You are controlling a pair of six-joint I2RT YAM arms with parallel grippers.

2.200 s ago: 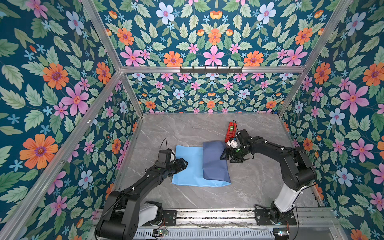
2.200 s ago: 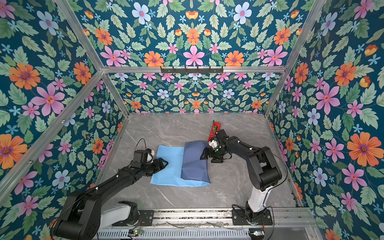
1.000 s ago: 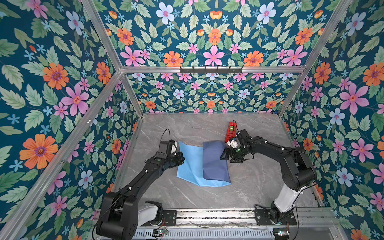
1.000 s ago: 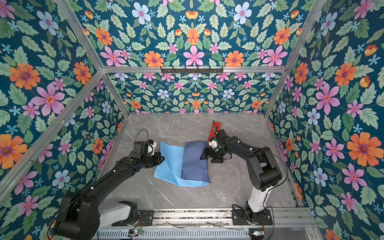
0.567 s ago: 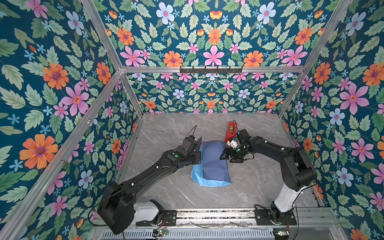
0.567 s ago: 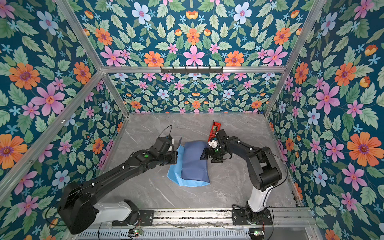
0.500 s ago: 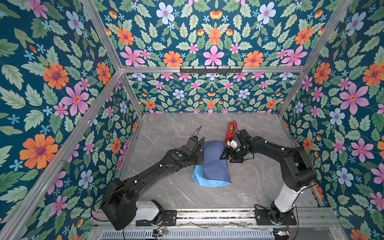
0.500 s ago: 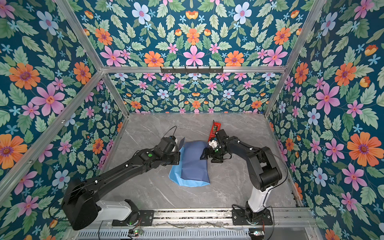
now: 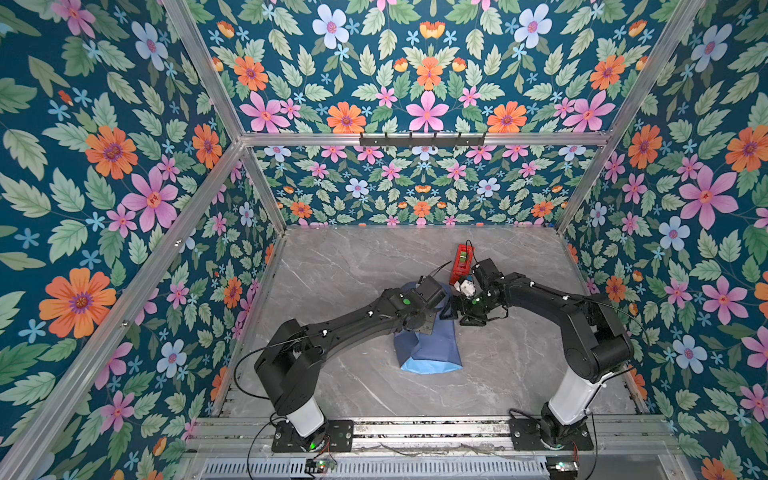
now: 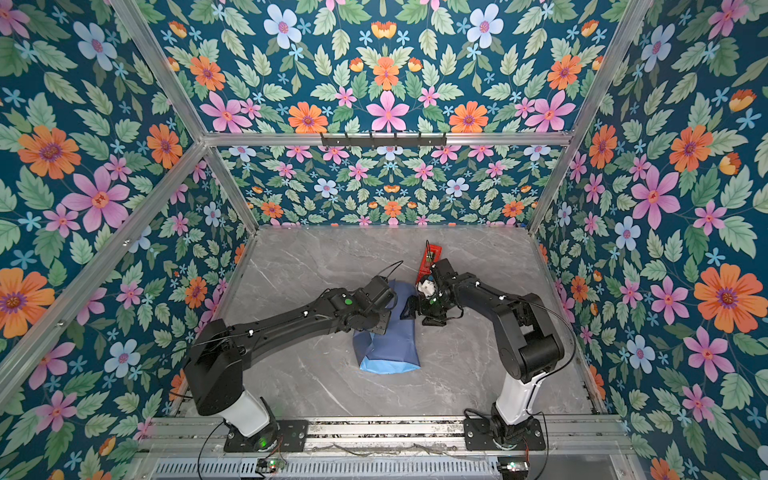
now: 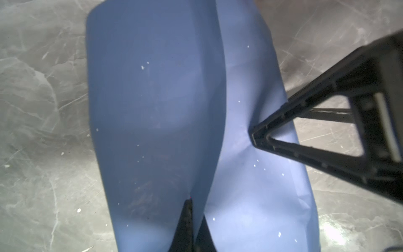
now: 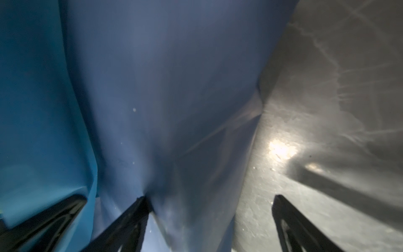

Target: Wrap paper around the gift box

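The paper [image 9: 432, 349] [image 10: 390, 345] lies bundled at the middle of the table, slate-blue face up with a light blue strip along its near edge. The gift box is hidden under it. My left gripper [image 11: 189, 204] [image 9: 442, 305] is shut on an edge of the paper [image 11: 152, 109] and holds that flap over the top of the bundle. My right gripper [image 12: 210, 199] [image 9: 465, 311] is open at the bundle's far right. One of its fingers [image 12: 141, 203] presses into the paper [image 12: 163, 87]; the second finger [image 12: 281, 207] hangs over bare table.
A red tape dispenser [image 9: 462, 262] [image 10: 430, 259] stands just behind the right gripper. The grey marble table [image 9: 353, 270] is walled in by floral panels on three sides. Both arms meet over the far end of the bundle.
My left arm swept rightward, carrying the paper's light blue left flap up and over the bundle, so slate blue now shows on top. The right arm has not moved.
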